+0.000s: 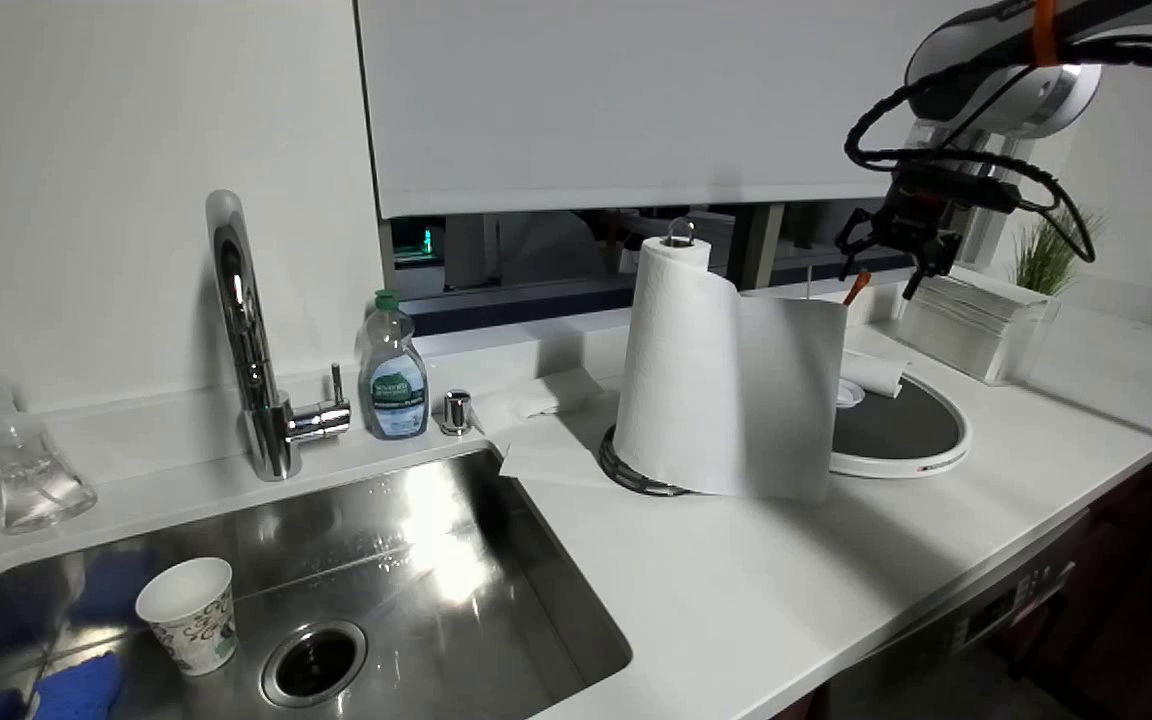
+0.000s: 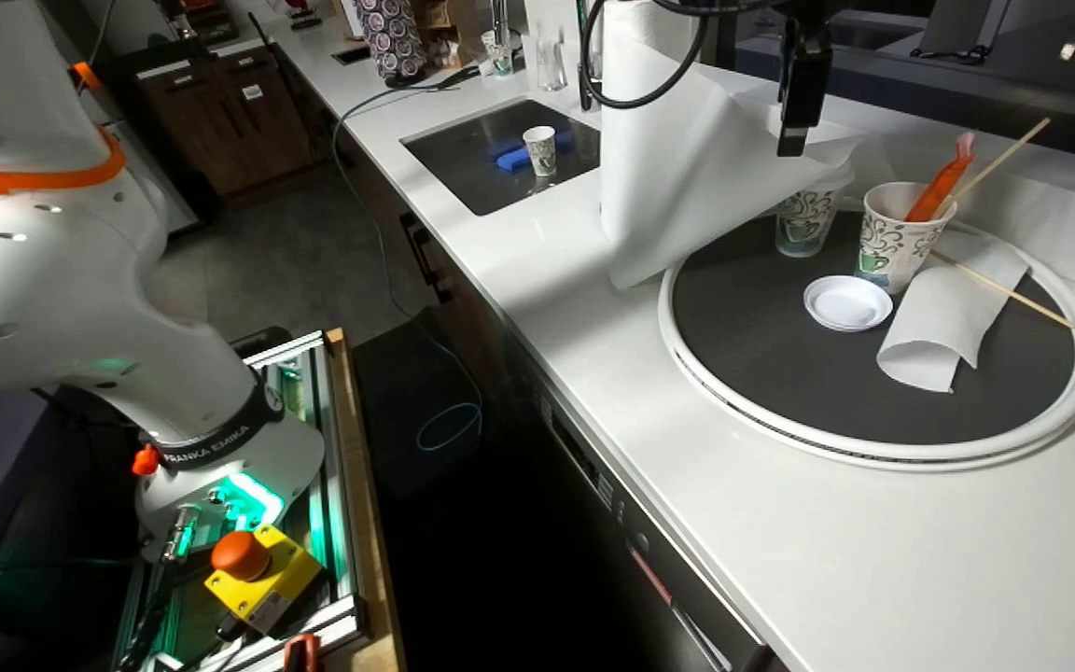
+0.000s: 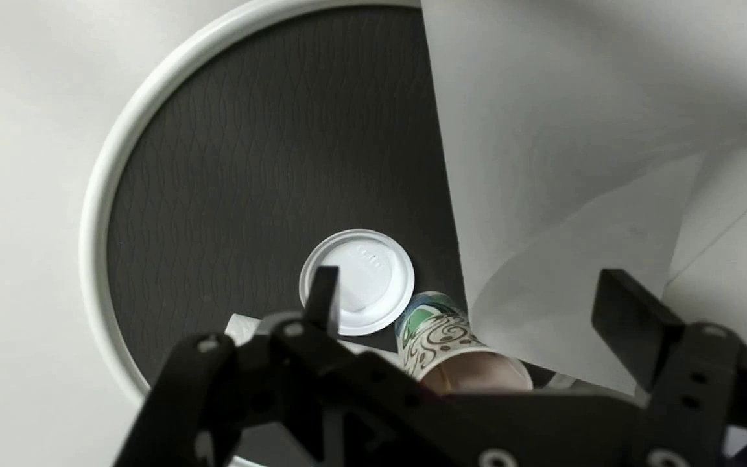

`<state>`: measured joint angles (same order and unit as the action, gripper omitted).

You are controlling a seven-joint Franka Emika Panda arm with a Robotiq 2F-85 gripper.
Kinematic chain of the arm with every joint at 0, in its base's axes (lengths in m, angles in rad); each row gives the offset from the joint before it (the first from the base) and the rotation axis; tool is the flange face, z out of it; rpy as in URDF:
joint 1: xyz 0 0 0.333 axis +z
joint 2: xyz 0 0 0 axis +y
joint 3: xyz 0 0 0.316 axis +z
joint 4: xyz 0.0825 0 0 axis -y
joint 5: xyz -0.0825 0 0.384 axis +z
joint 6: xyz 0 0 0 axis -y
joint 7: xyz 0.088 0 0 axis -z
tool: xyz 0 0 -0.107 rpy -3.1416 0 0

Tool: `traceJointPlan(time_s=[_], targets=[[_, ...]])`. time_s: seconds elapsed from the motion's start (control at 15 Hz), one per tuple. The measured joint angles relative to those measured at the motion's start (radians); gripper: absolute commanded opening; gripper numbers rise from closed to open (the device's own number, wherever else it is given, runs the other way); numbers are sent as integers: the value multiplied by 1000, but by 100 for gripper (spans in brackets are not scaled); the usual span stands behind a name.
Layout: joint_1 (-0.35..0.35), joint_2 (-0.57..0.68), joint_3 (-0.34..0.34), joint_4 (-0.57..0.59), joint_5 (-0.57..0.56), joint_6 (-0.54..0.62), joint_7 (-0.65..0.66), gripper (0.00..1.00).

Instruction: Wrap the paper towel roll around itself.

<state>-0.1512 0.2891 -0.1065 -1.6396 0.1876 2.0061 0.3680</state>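
Standing beside the round tray [image 2: 761, 359], one paper towel roll [image 1: 671, 390] is hiding part of it with its loose end [image 1: 786, 400]. Above the tray, one gripper [image 3: 467, 285] is hanging with its two fingers [image 3: 636, 324] spread wide. Two paper cups [image 2: 890, 247] and one curled paper piece [image 2: 939, 313] are sitting on the tray.

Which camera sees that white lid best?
The wrist view: it sees the white lid biggest, from above, though the open jaws hide a bit. It's whole but smaller in an exterior view, and in an exterior view partly hidden behind the paper towel.
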Motion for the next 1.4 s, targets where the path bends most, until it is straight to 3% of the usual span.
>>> traceJointPlan(time_s=[0.2, 0.33, 0.4, 0.53, 1.07, 1.4], targets=[[13, 86, 0, 103, -1, -68, 31, 100], [18, 127, 0, 153, -1, -98, 71, 87], [20, 143, -1, 174, -1, -112, 91, 66], [22, 172, -3, 206, -1, -131, 128, 62], [31, 210, -14, 273, -1, -218, 238, 1], [31, 210, -16, 297, -1, -249, 274, 0]])
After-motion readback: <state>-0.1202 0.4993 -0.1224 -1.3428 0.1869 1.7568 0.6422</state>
